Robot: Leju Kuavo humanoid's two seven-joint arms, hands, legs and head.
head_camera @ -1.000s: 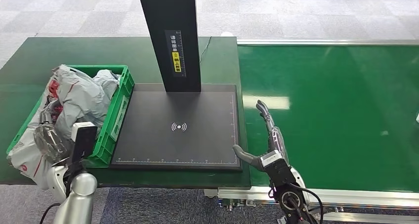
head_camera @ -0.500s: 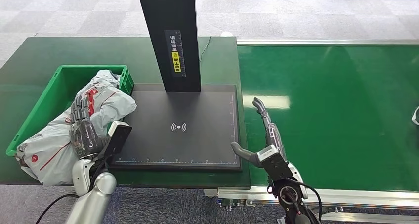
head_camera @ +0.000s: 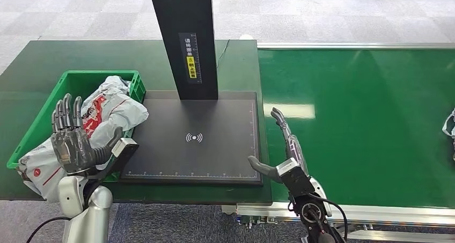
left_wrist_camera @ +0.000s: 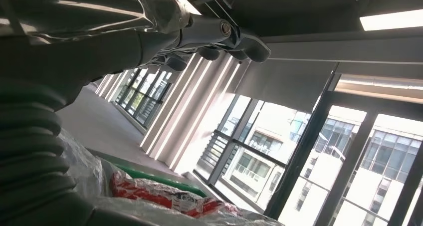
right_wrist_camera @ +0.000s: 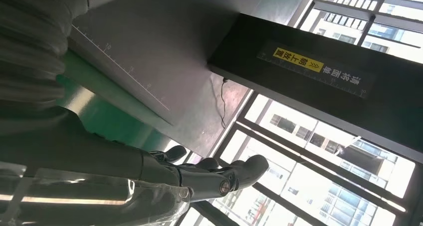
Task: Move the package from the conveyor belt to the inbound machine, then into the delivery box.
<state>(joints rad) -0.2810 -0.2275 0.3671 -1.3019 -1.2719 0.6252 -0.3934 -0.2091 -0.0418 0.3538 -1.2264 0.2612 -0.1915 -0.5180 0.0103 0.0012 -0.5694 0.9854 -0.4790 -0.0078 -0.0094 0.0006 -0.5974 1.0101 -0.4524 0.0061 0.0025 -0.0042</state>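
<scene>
Matte black scanner pad [head_camera: 193, 138] separates two open, empty hands, left hand [head_camera: 72, 141] and right hand [head_camera: 284, 152], beside crinkled grey package [head_camera: 110, 111].

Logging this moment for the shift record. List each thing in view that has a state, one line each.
Left hand: open, fingers apart, raised by the crate, holding nothing.
Right hand: open, over the belt's edge beside the scanner pad.
Green crate: holds grey bags, one spilling over its near end.
Grey bag: lying in the crate, draped over its rim toward the pad.
Scanner pad: bare.
Conveyor belt: a package at its far right edge.
</scene>
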